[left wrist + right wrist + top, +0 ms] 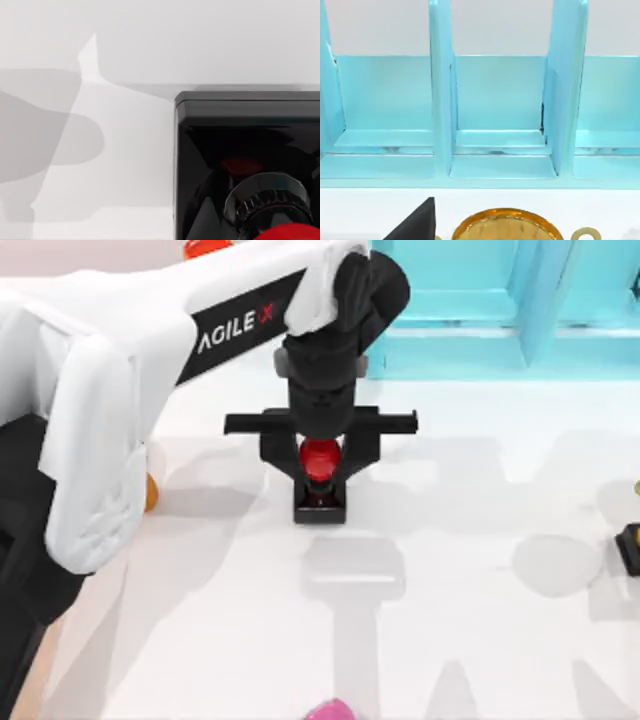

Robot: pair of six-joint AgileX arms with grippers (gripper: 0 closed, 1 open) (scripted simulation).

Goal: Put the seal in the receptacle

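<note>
From above, the left pincer point(320, 472) stands straight over the seal point(320, 480) at mid-bench point(470, 640), its fingers closed in against the red knob, a stance that suits lifting the stamp by its top while the black base sits on the surface. The left wrist view adds the close detail: the base's glossy upper face and a ribbed collar under the knob. The right wrist view faces the cyan shelf unit point(495, 125) with a yellowish-topped stamp point(507, 227) beneath, suggesting the right arm is parked.
</note>
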